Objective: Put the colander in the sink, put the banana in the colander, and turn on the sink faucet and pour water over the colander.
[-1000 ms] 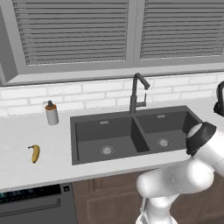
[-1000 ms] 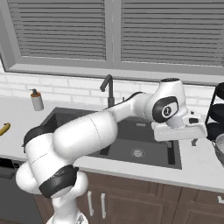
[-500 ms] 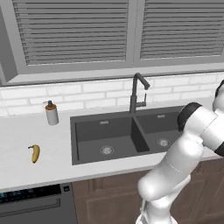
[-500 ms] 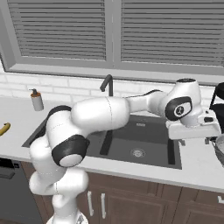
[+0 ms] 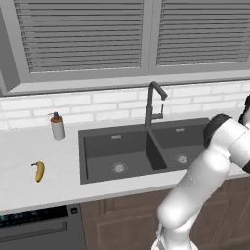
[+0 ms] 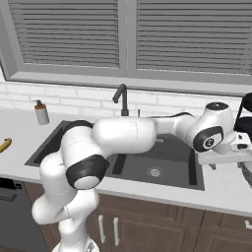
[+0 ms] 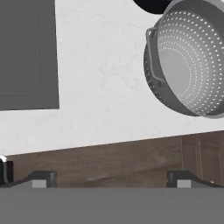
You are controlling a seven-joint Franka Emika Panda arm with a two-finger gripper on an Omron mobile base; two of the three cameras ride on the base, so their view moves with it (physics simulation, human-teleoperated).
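Step in hand, as I read it: reach for the colander (image 7: 192, 61), nothing moved to the sink (image 5: 141, 151) yet

Layout, big to small:
- sink: double basin, both basins bare apart from the drains
- arm: stretched out to the right past the sink's right edge, over the worktop (image 7: 105, 87)
- colander: on the worktop right of the sink, well apart from it, sitting upper right in the hand view with its bowl open to the camera and a loop handle on the near-left rim
- sink faucet (image 5: 154, 102): behind the divider, spout hooked toward the right basin
- banana (image 5: 39, 171): left worktop, well apart from the sink, in front of the soap bottle (image 5: 57, 127)
- gripper (image 7: 109, 177): fingers spread wide, nothing between them

How to do it well:
- colander is off-centre from the gripper, so shift the hand toward it before descending
- thin rim or the loop handle looks like the only graspable part, bowl is far too wide for the jaws
- straddle the rim with one finger inside and one outside, then close; perforated metal may be slick, so seat deep
- lift clear of the sink lip before carrying over

Hard to make out:
- colander's right side cut off by the hand view's edge, any second handle unknown
- dark round object (image 7: 151, 4) above the colander is cropped, can't identify
- right base view: colander just a sliver at the frame edge
- faucet lever small, position unclear
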